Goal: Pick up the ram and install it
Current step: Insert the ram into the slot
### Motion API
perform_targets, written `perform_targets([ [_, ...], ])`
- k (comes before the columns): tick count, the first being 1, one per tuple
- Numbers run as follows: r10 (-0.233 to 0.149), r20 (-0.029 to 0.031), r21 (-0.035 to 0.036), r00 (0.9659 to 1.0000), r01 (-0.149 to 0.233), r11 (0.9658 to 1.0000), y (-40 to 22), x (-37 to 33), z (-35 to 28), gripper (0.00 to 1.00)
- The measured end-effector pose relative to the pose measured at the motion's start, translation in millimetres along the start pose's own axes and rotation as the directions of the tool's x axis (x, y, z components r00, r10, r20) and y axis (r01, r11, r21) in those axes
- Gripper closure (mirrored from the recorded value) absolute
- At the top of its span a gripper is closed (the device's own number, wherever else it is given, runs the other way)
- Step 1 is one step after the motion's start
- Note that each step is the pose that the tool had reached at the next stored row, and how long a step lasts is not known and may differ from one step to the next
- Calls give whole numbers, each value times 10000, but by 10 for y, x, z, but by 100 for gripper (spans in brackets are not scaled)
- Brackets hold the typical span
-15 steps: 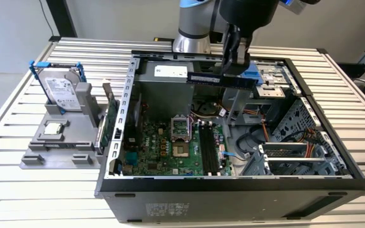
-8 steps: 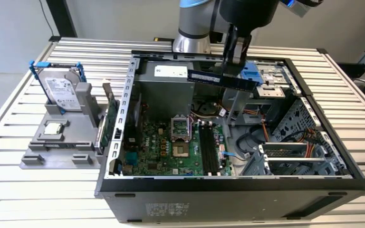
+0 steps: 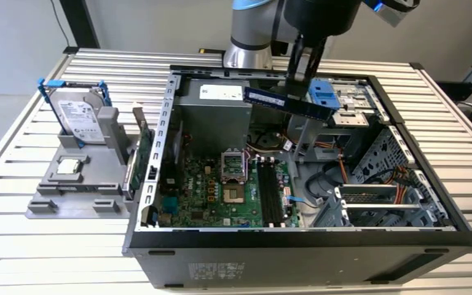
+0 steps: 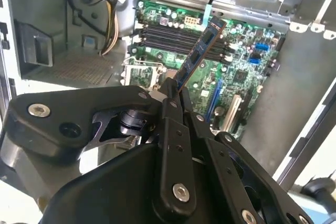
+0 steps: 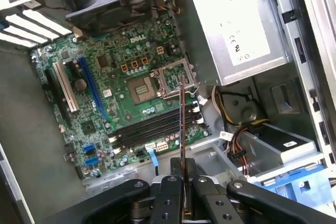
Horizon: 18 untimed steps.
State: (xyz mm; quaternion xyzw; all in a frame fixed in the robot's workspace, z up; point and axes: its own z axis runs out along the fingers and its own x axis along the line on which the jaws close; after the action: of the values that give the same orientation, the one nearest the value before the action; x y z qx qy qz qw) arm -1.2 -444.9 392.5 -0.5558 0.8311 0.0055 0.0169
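The tool (image 3: 297,80), pinching the ram (image 3: 289,102) above the case's (image 3: 302,246) far end, likely needs it squared parallel with the black slots (image 3: 270,190).

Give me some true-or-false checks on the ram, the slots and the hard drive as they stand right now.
1. The gripper is shut on the ram. True.
2. The ram is seated in one of the slots. False: it hangs in the air over the open case, and the black slots are empty.
3. The hard drive sits inside the case. False: it stands on the gray fixture outside the case, on the exterior view's left.
4. The motherboard lies exposed in the case. True.
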Motion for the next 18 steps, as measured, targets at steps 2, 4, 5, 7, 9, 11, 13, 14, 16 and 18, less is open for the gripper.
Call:
perform_targets([
  [2, 286, -3, 10, 9996, -286, 9996, 0, 0, 0, 100],
  [4, 588, -5, 21, 9983, -588, 9983, 0, 0, 0, 100],
  [5, 736, -6, 25, 9973, -736, 9973, 0, 0, 0, 100],
  [7, 1023, -9, 36, 9948, -1023, 9947, 0, 0, 0, 100],
  [9, 1329, -9, 46, 9911, -1329, 9911, 0, 0, 0, 100],
  [11, 1610, -11, 56, 9870, -1610, 9869, 0, 0, 0, 100],
  [13, 1857, -12, 65, 9826, -1857, 9826, 0, 0, 0, 100],
  [14, 1977, -12, 69, 9803, -1977, 9802, 0, 0, 0, 100],
  [16, 2226, -13, 78, 9749, -2226, 9749, 0, 0, 0, 100],
  [18, 2458, -13, 87, 9693, -2457, 9693, 0, 0, 0, 100],
])
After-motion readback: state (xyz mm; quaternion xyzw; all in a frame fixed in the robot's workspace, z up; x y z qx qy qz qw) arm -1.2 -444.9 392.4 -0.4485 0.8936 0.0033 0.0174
